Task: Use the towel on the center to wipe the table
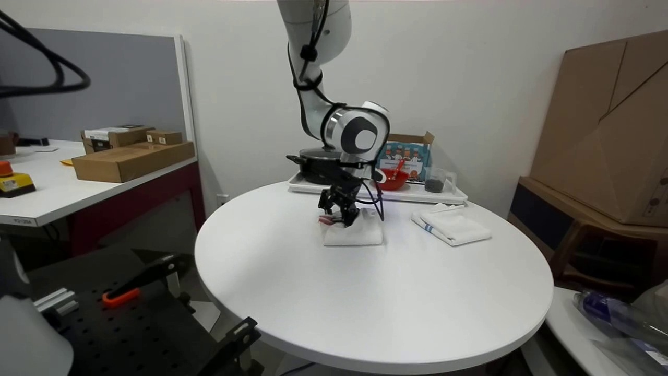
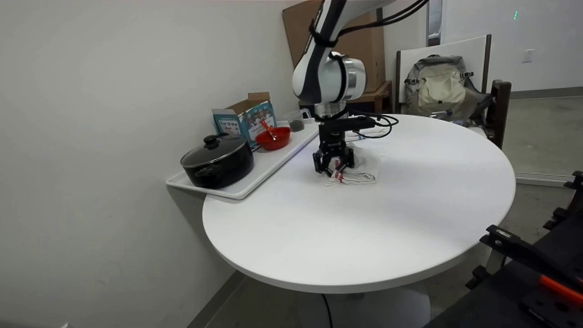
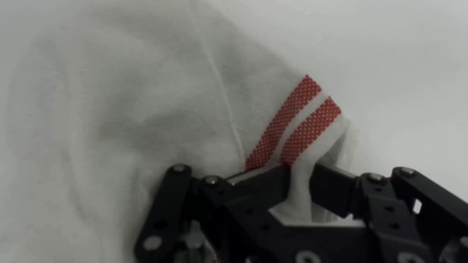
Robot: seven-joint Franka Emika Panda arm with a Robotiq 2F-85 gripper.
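Note:
A folded white towel with red stripes [image 1: 357,236] lies on the round white table [image 1: 365,308], in front of the tray. It also shows in an exterior view [image 2: 366,169] and fills the left of the wrist view [image 3: 146,109]. My gripper [image 3: 300,182] points down at the table and is shut on the towel's red-striped edge; a fold is pinched between the fingertips. In both exterior views the gripper [image 1: 336,215] [image 2: 334,169] is low at the towel's edge. The towel's bulk rests on the table. Part of it is hidden behind the gripper.
A second folded white towel with blue stripes [image 1: 453,227] lies on the table. A white tray [image 1: 438,197] by the wall holds a black lidded pot [image 2: 217,161], a red bowl [image 2: 273,139], a clear cup [image 1: 436,181] and a blue box [image 1: 412,156].

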